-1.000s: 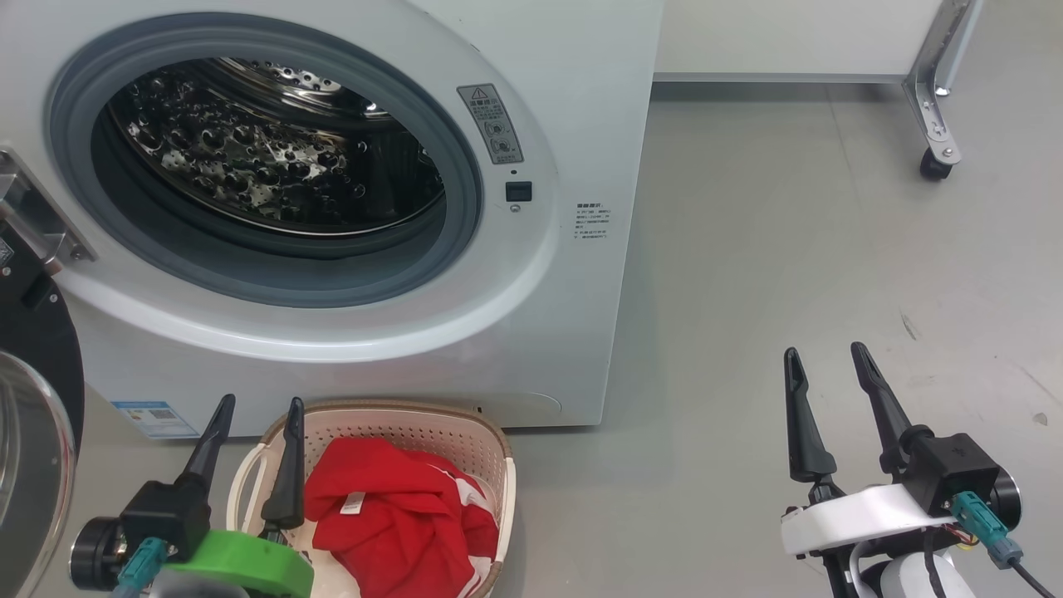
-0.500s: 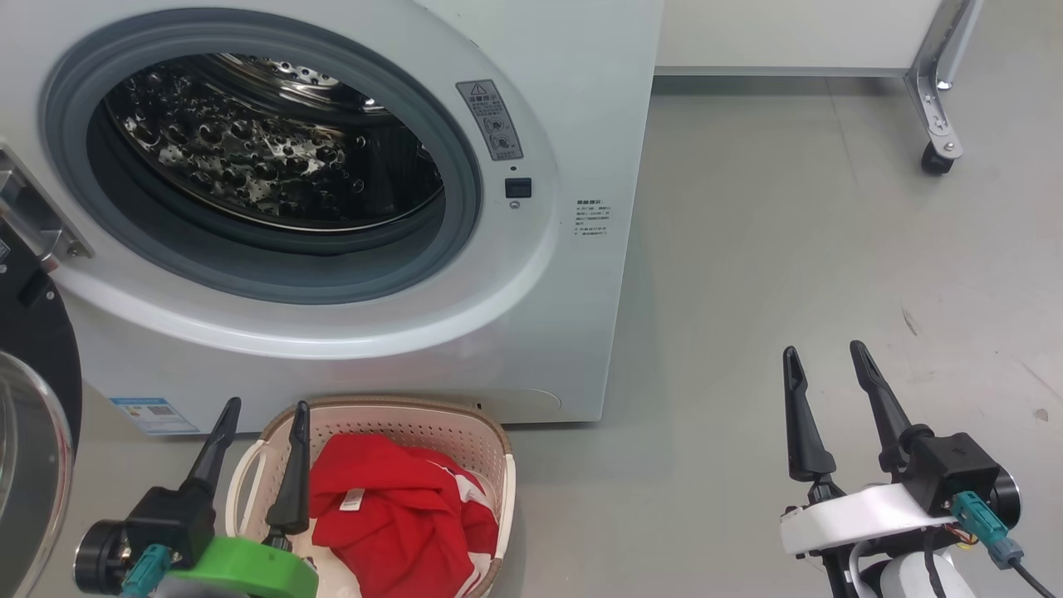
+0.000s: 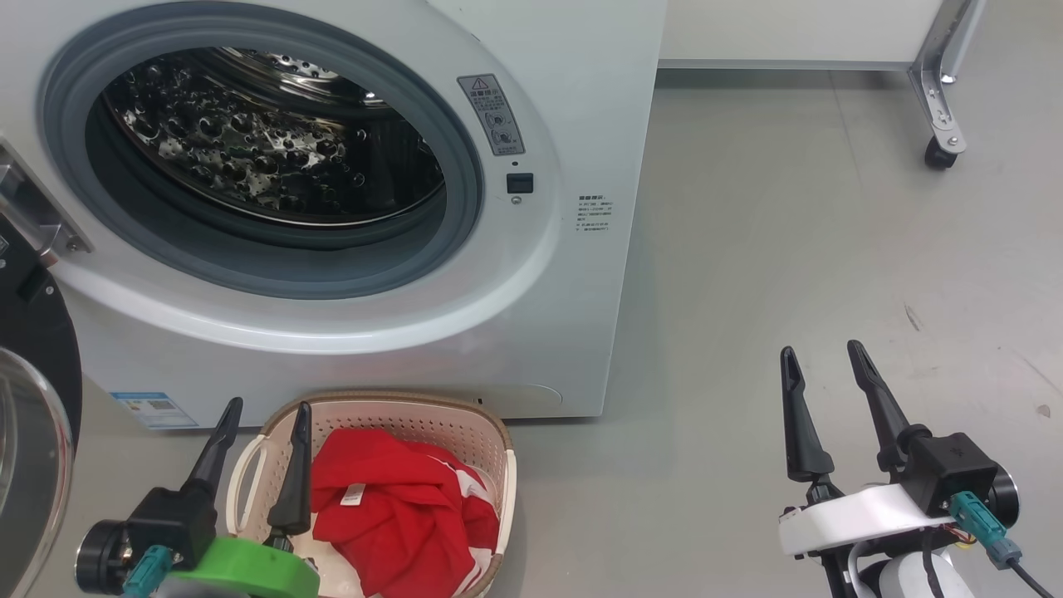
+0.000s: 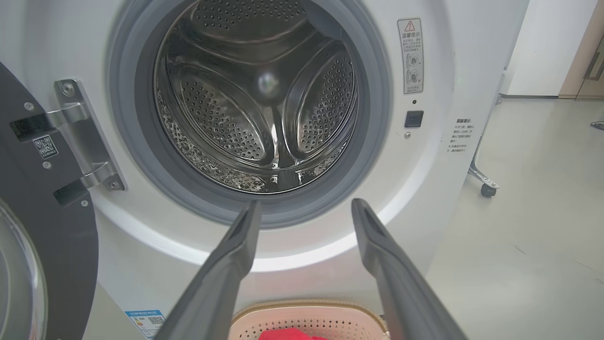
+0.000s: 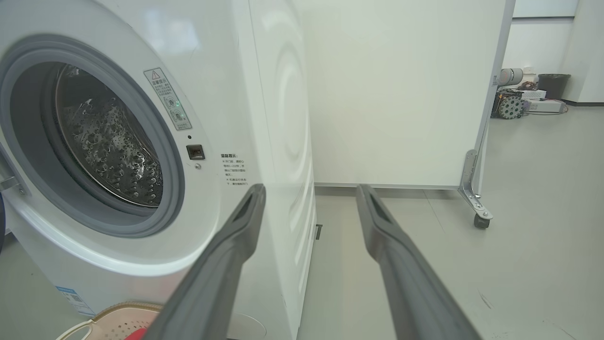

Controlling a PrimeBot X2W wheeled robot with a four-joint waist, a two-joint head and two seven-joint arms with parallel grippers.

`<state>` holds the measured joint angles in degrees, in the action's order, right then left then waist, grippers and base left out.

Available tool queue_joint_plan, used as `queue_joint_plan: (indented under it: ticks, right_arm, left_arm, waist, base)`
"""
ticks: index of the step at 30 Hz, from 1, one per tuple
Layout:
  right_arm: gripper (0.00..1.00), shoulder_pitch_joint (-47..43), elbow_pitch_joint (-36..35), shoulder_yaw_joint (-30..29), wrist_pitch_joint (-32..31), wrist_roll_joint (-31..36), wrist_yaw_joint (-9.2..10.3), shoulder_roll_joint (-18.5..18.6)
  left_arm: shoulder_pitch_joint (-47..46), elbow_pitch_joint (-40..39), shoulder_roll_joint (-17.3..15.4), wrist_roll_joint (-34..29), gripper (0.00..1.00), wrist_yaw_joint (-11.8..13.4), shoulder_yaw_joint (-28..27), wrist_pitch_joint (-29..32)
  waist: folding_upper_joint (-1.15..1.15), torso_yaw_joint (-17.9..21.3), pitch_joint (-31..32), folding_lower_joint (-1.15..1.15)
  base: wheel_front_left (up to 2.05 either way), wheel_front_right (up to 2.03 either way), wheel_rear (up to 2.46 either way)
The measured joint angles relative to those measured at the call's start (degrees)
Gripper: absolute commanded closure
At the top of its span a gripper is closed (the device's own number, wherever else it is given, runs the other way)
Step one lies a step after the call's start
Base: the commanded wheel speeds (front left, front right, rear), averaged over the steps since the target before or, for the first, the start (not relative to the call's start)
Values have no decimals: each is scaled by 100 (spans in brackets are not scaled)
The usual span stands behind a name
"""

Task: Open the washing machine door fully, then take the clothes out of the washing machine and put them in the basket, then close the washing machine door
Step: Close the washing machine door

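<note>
Change: since a second ago my body has rolled back slightly, so the whole scene sits a touch higher; my left hand (image 3: 269,404) has edged a little toward the basket, and my right hand (image 3: 820,347) is where it was in my view.
Basket (image 3: 415,432): on the floor at 7 o'clock, just in front of the washing machine's base; it holds the clothes (image 3: 390,515), a red bundle with white stripes and a small white label facing up.
Washing machine (image 3: 573,316): fills 10 to 12 o'clock, its mouth uncovered.
Drum (image 4: 264,118): bare perforated steel and paddles show all round.
Washing machine door (image 3: 37,332): swung wide open at 9 o'clock, hanging on its metal hinge (image 3: 33,224).
Left hand: fingers spread wide, gripping nothing, hovering over the basket's left handle and aimed at the drum mouth.
Right hand: fingers spread wide, holding nothing, at 4 o'clock over bare grey floor (image 3: 747,249), well apart from the basket.
Surroundings: a white panel on a castor bracket (image 3: 938,154) stands at 1 o'clock, beyond the machine's side.
In the way: the open door stands just left of my left hand.
</note>
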<state>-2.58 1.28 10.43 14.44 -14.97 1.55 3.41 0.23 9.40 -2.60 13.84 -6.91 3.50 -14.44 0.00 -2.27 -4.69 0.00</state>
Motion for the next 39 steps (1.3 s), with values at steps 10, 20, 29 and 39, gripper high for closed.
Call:
queue_joint_plan:
  ticks: [10,20,29,39]
  right_arm:
    - [0,1,4,9,0,0,-43,-13]
    - [0,1,32,26,0,0,-65,-21]
    - [0,2,34,34,0,0,-91,-33]
    - [0,3,45,34,0,0,-91,-57]
  left_arm:
    - [1,-12,1,-108,0,0,34,0]
    - [7,-27,2,-132,0,3,47,0]
    - [8,-97,3,-130,0,3,63,0]
    - [9,-96,4,-133,0,4,77,0]
  waist:
    - [0,-9,9,0]
    - [0,-2,27,0]
    - [0,3,3,0]
    - [0,4,2,0]
  base:
    - [-63,63,0]
    - [-101,101,0]
    - [-128,128,0]
    - [-94,94,0]
